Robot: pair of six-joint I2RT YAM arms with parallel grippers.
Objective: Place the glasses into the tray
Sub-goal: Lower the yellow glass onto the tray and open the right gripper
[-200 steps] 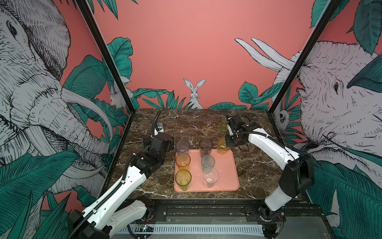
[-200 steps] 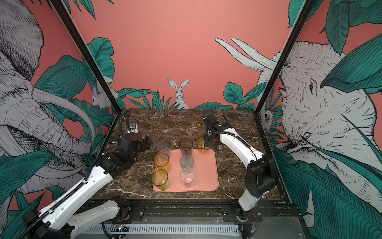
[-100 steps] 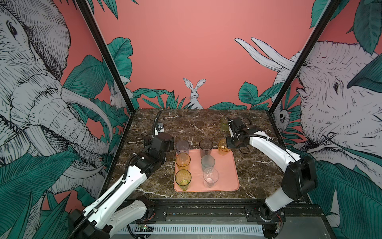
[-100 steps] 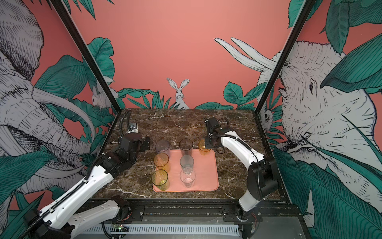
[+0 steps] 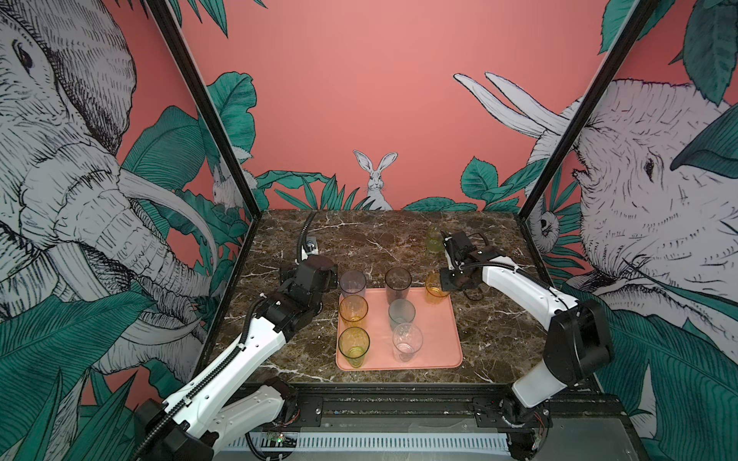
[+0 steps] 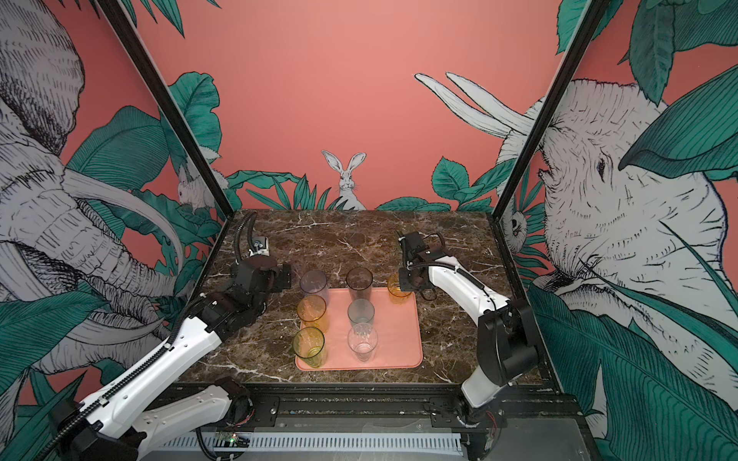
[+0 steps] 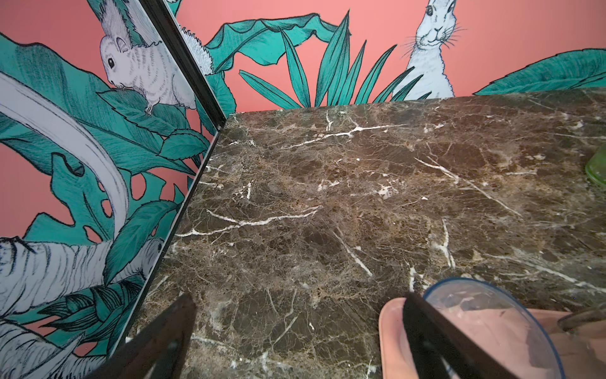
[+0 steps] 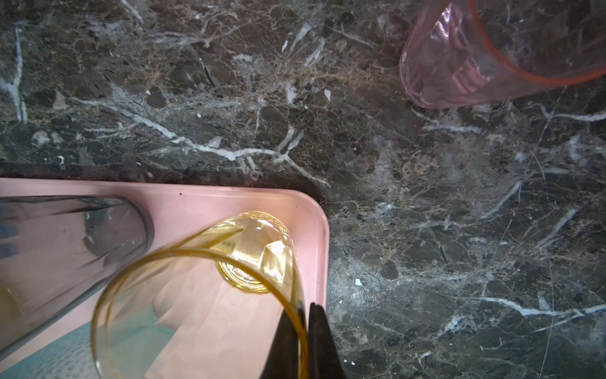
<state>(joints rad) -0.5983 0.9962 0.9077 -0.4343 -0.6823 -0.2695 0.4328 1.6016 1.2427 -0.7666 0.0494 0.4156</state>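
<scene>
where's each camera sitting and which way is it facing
Top views: high at the front, side by side, looking down toward the back wall; tray, left arm and right arm show.
Left wrist: on the left arm, looking over the marble table to the back-left corner; open left gripper frames it.
Right wrist: on the right arm, looking down; right gripper pinches the amber glass rim at the tray's corner.
Shared: tray in all four; amber glass in right wrist and both top views.

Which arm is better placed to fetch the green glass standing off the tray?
Probably the right: the green glass stands close by the right gripper, which must first release the amber glass. The open left gripper is across the table.
</scene>
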